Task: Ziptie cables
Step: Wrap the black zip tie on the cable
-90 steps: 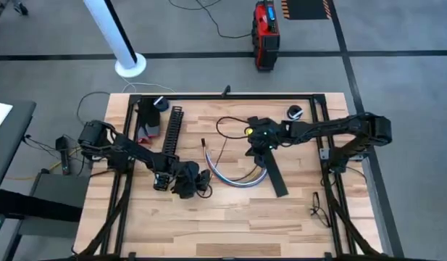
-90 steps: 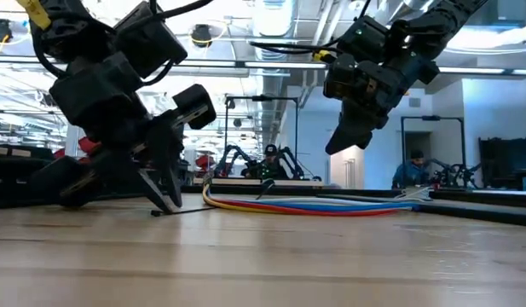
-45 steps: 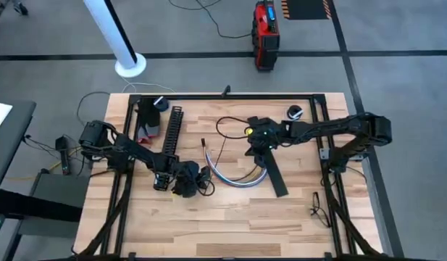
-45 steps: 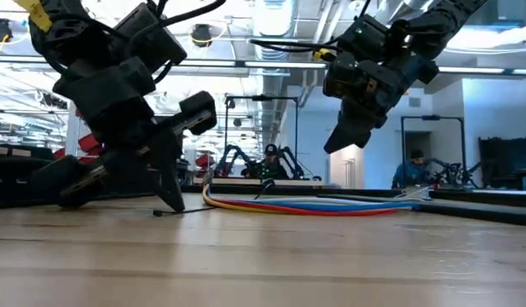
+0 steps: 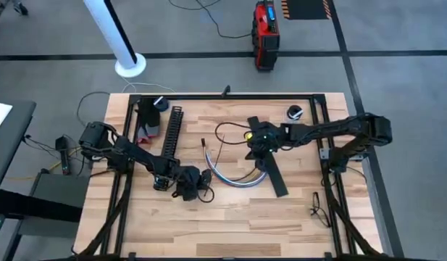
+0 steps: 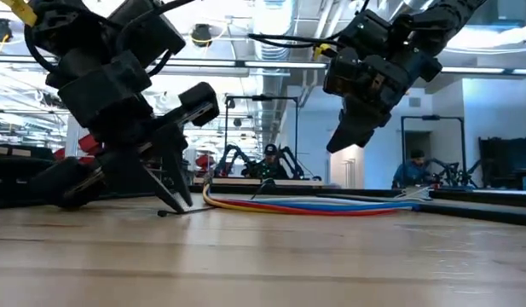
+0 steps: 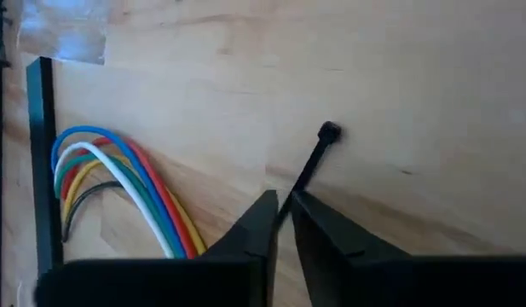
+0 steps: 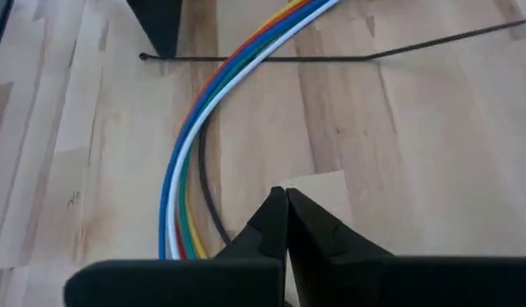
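The left gripper (image 7: pixel 282 223) has shifted slightly, still pinching the ziptie (image 7: pixel 314 158) flat on the tabletop (image 7: pixel 399 77). The right gripper (image 8: pixel 285 209) stays closed and empty above the cables (image 8: pixel 190 166), so the bundle isn't looped yet.

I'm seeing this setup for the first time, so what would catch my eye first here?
The curved bundle of coloured cables at the table's middle stands out most. Just left of it, the left gripper is down at the wood, its fingers closed on a thin black zip tie. The right gripper hangs shut above the cables, beside a flat black strip.
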Controlling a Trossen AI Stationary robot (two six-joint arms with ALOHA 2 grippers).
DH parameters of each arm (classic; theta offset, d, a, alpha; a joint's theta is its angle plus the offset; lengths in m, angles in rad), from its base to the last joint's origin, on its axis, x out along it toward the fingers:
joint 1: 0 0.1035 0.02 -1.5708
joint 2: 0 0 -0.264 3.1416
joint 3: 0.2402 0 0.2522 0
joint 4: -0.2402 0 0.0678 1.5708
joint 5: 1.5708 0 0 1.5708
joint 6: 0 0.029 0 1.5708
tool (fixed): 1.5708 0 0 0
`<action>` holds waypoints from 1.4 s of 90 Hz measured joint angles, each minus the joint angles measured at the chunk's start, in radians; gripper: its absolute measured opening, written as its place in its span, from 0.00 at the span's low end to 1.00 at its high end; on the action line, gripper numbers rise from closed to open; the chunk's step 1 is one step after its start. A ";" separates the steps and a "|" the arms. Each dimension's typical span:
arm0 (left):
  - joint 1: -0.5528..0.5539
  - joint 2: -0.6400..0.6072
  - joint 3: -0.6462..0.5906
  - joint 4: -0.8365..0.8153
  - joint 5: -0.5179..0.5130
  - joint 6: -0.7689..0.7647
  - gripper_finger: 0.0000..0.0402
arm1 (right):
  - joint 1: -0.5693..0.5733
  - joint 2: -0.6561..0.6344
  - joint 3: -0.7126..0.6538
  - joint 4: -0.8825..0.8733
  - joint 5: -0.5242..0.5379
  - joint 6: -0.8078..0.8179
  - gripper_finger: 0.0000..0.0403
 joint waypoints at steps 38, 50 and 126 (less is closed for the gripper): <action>0.049 -0.002 0.005 -0.029 0.075 0.049 0.24 | 0.006 0.000 0.000 -0.003 0.000 0.000 0.00; 0.074 -0.002 0.005 -0.056 0.106 0.079 0.24 | 0.006 0.000 0.000 -0.003 0.000 0.000 0.00; 0.093 0.071 0.005 -0.030 0.157 0.132 0.17 | 0.006 0.000 0.000 0.020 0.000 -0.011 0.00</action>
